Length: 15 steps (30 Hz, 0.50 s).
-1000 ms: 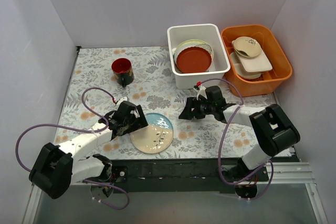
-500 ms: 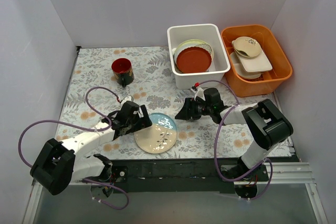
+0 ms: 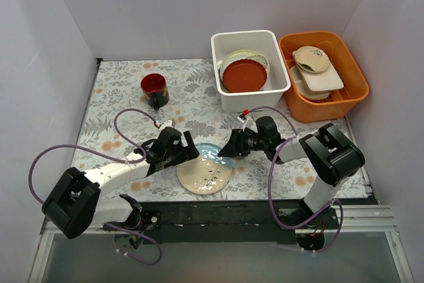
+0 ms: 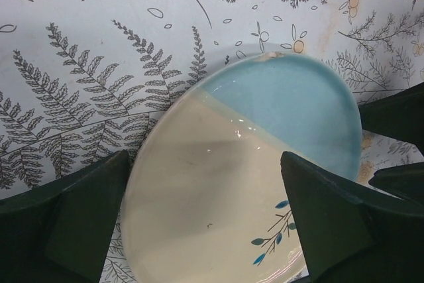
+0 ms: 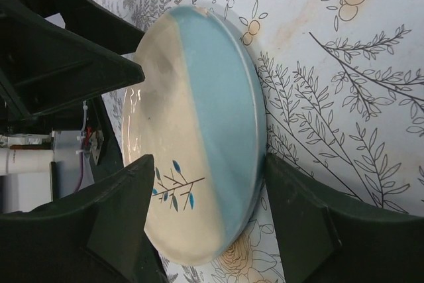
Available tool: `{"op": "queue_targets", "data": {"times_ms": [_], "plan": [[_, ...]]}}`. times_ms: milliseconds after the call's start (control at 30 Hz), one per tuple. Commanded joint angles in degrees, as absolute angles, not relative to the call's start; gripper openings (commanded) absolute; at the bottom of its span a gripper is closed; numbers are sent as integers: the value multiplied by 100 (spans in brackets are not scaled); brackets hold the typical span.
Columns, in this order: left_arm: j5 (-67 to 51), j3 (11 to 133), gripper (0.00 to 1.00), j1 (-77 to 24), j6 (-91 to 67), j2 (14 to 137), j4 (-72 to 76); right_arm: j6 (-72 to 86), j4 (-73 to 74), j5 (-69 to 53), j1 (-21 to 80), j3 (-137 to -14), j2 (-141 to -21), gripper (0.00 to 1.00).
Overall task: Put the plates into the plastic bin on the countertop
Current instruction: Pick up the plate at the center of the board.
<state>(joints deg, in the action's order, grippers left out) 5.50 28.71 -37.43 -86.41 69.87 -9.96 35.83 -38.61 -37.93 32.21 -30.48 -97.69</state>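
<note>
showing, from left to right: the left gripper (image 4: 205,164), jaws spread wide and holding nothing, one finger on each side of the round cream-and-blue glazed plate (image 4: 252,157) with a small leaf sprig. the plate lies on the leaf-and-flower patterned countertop (image 3: 119,97), near the front edge and well apart from the bin. the right gripper (image 5: 209,164), jaws likewise parted and unclenched, straddles the plate's opposite rim; one finger seems to touch the edge, but no grip is made. further right and back, the white rectangular plastic bin (image 3: 218,48) holds a red-brown plate (image 3: 244,75) over a pale one. handling, as judged: stiff, fairly weighty, glossy and so slippery, and liable to chip. the low rim offers little purchase; take hold across the rim, one finger beneath and one above, and carry it level.
</note>
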Motion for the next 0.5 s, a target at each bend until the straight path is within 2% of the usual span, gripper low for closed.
{"op": "queue_targets", "data": {"times_ms": [0,467], "plan": [[290,2883,98,-3911,-8842,7286,-932,3770,-3735,-4016,3313,-2707,-10107,75],[430,2971,98,-4131,-8965,7550,-800,4693,-5202,-4816,3322,-2645,-10327,70]]}}
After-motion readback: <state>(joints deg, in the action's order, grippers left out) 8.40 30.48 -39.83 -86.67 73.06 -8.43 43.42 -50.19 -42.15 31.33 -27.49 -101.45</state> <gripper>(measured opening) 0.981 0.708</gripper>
